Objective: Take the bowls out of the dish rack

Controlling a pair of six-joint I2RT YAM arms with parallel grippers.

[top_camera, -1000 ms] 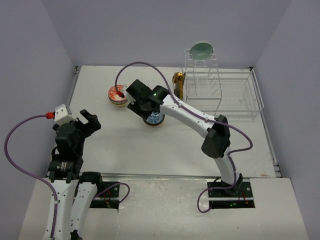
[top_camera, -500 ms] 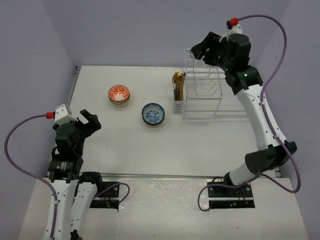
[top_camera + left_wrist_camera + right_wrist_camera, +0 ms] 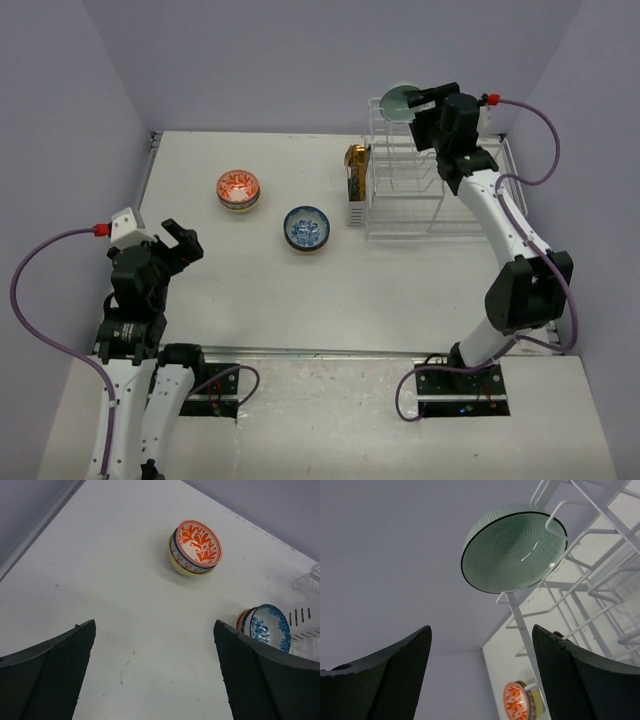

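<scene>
The left gripper [image 3: 155, 630] hangs over the near left corner of the tabletop, jaws wide apart and holding nothing. The orange-red bowl [image 3: 238, 188] stands mouth up toward the far left corner. The blue bowl [image 3: 307, 228] stands mouth up near the centre of the tabletop. The dish rack [image 3: 400, 175] occupies the far right corner. The pale teal bowl [image 3: 512, 547] sits on edge atop its tall slots, with its inside facing the right gripper [image 3: 480, 630]. That gripper is spread wide, empty and apart from the bowl.
</scene>
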